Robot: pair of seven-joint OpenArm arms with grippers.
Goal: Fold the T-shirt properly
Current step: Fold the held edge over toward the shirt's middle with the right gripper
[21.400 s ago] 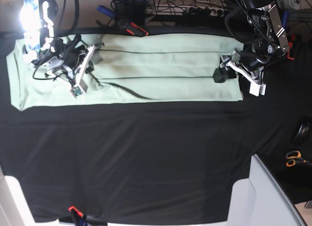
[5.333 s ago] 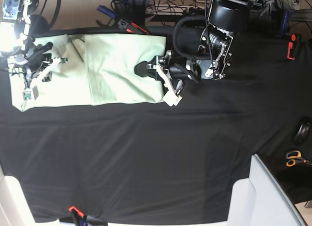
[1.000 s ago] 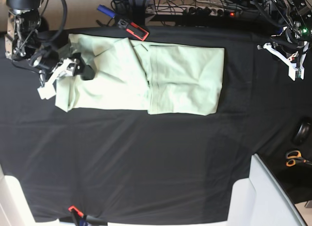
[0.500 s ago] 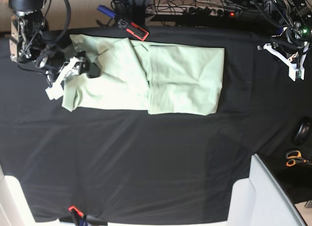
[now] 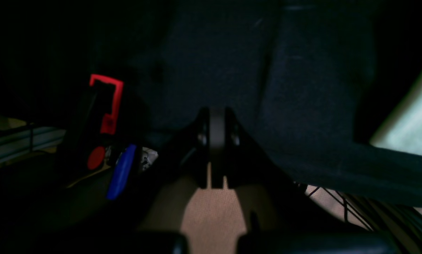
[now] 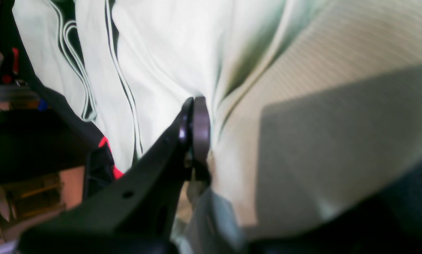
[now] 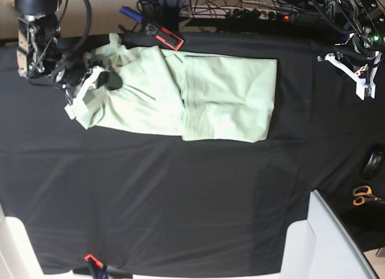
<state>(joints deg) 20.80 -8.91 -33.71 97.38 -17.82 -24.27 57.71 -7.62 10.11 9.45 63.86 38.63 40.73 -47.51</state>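
The pale mint-green T-shirt (image 7: pixel 210 95) lies partly folded across the far side of the black tablecloth (image 7: pixel 180 195). Its right half is flat. Its left end is bunched and raised, and my right gripper (image 7: pixel 110 80) is shut on it there. In the right wrist view the jaws of my right gripper (image 6: pixel 196 114) pinch a ridge of the T-shirt (image 6: pixel 302 70), with creases running out from it. My left gripper (image 7: pixel 329 58) hovers shut and holding nothing over bare cloth at the far right. In the left wrist view my left gripper (image 5: pixel 216 141) is shut, and the T-shirt (image 5: pixel 414 120) shows only as a pale strip.
A red and black clamp (image 7: pixel 163 35) sits at the table's far edge beside the shirt, and another clamp (image 5: pixel 107 104) is near my left gripper. Scissors (image 7: pixel 363 196) lie at the right edge. A white panel (image 7: pixel 325 243) overlaps the near right corner. Cables crowd the far side.
My right gripper is shut, as it was before, on the shirt's left end. It has moved down a little. The left arm has moved up and sideways.
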